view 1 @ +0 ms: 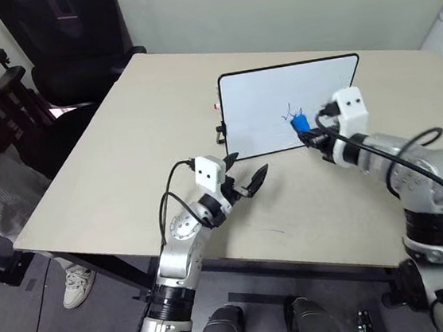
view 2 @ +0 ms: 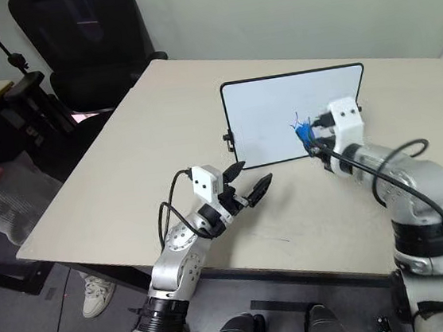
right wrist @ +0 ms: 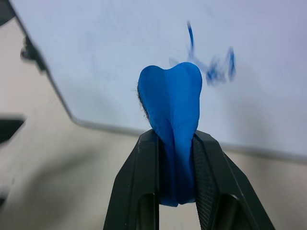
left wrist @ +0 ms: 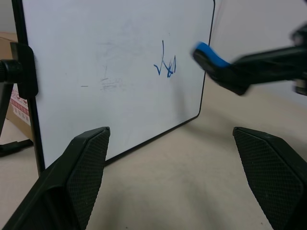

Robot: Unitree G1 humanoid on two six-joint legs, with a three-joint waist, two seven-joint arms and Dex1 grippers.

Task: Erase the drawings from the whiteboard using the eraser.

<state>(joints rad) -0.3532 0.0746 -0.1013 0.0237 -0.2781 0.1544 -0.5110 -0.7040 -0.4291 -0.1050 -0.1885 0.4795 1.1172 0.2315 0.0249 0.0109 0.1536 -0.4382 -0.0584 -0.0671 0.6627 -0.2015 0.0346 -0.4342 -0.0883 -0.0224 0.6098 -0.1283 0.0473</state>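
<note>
Nearest: my left gripper [view 1: 249,180], released, hovering over the pale beige surface [view 1: 112,186]. Next: my right gripper [right wrist: 176,143], clenched on the small bright blue eraser [right wrist: 171,110], just before the blue scribbled drawings [left wrist: 166,67]. Beyond: black-framed whiteboard [view 1: 263,105], standing tilted. Advice: press flat, wipe lightly. No legible writing.

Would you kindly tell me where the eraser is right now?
The eraser is pinched in the right gripper, raised in front of the whiteboard, just below the drawings near its middle.
</note>
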